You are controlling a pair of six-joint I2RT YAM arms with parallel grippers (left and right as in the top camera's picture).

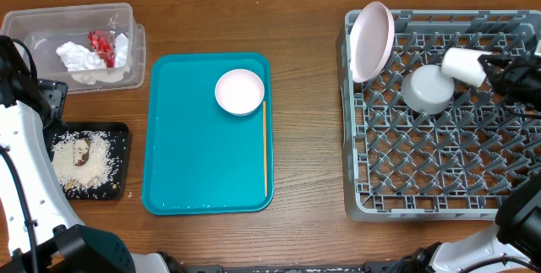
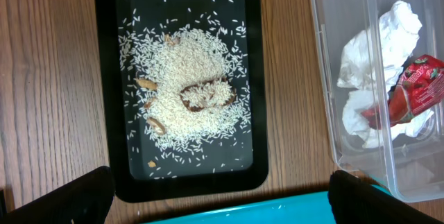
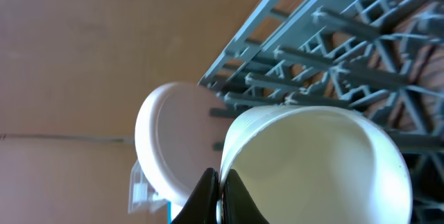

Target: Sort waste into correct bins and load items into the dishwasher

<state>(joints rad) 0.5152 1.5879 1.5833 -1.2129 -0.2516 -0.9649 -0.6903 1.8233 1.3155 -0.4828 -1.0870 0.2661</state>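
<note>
The right end effector (image 3: 220,197) is pinching the rim of a white plastic cup (image 3: 312,161). Its fingers are drawn narrow on the wall and are holding the cup tilted over the grey plastic dishwasher rack (image 3: 333,44). Beyond the cup, a pale pink round plate (image 3: 166,141) is standing on edge at the rack's far left corner. Only the overhead view is showing a grey bowl (image 1: 428,89) sitting mouth-down just beside the cup.

The left end effector (image 2: 222,200) is hanging spread wide, gripping nothing, with the edge of a teal plastic tray (image 2: 277,210) showing between its fingers. Past that edge a black rectangular tray (image 2: 104,78) is holding white rice (image 2: 194,71). Beside it a clear plastic bin (image 2: 326,78) is holding crumpled white tissue (image 2: 399,30) and a red printed wrapper (image 2: 416,85), whose lettering is too blurred to read.

The overhead view alone is showing a small pink bowl (image 1: 239,91) and a wooden chopstick (image 1: 265,146) lying on the teal tray, on the wooden bench (image 1: 304,19).
</note>
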